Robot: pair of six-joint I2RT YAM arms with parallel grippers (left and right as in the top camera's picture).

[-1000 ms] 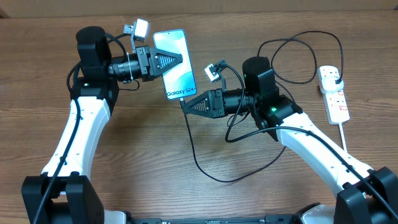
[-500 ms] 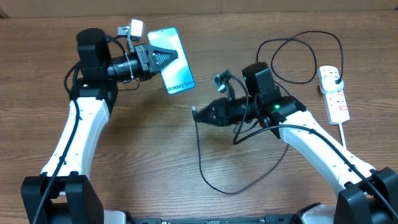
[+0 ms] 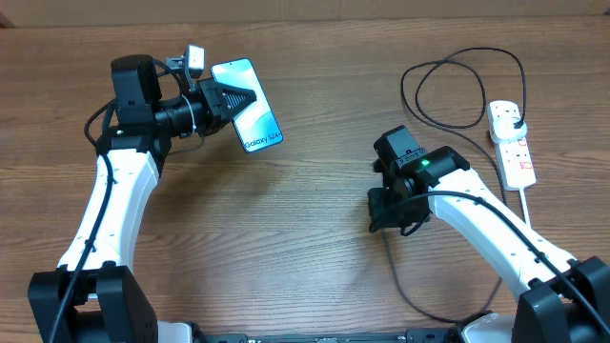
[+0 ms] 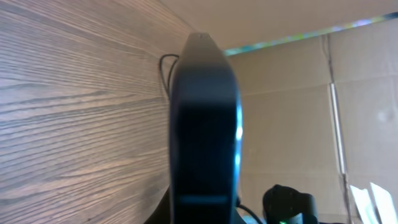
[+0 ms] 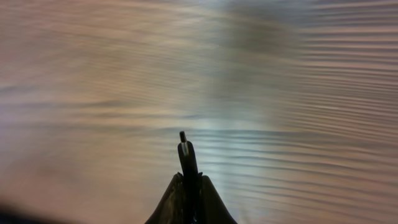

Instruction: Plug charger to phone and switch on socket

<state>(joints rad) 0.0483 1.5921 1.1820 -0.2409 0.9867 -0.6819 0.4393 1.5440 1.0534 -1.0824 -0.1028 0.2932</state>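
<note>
1. L gripper (image 3: 232, 99): clamped tight on phone (image 3: 252, 121) by one long edge. Phone held off table (image 3: 286, 248), screen lit and tilted, well apart from socket (image 3: 512, 145), across the table from it. L wrist view: phone edge-on and dark; port end can't be made out.
2. R gripper (image 5: 188, 180): pinched shut on connector tip (image 5: 183, 142) of charger (image 3: 403, 84). Tip pokes out past the fingers, aimed down at bare wood. Sits between phone and socket, nearer socket.
3. charger cable: one run trails from R gripper away from socket twd the arms' bases; the other loops just beside socket to plug (image 3: 508, 115), seated in socket's end outlet.
4. Change vs. a sec ago: tip was at phone's short edge, grippers nose to nose. Now parted: phone drawn further from socket, R wrist folded back and down, tip kept in grip.
5. Meaning (judgement): phone not plugged in; mating try prob. missed, so re-align and redo. Socket switch not yet worked; 2nd step pending.
</note>
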